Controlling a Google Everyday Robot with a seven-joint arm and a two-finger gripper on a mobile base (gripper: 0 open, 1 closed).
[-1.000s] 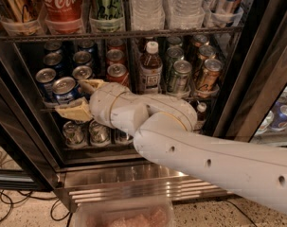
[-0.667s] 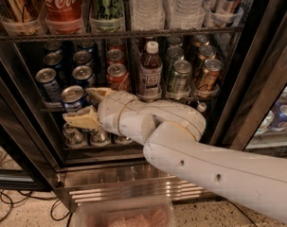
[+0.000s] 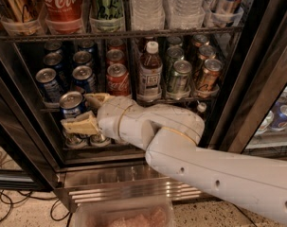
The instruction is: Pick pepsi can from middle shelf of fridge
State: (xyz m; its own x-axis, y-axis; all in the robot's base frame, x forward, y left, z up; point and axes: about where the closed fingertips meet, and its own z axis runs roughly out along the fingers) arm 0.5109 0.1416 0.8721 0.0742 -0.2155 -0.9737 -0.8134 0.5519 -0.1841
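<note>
Our gripper (image 3: 85,111) has its jaws clenched on the pepsi can (image 3: 71,104), one finger on either side. The can sits just in front of the middle shelf (image 3: 181,99), low on the left of the fridge (image 3: 110,186). We judge that the withdrawal should be straight back and level, clear of the neighbouring blue cans (image 3: 48,82). On that shelf we count six blue cans, three Coca-Cola cans (image 3: 117,78), one bottle (image 3: 150,71), three green cans (image 3: 179,75) and three copper cans (image 3: 209,73); the rear ones are dim.
</note>
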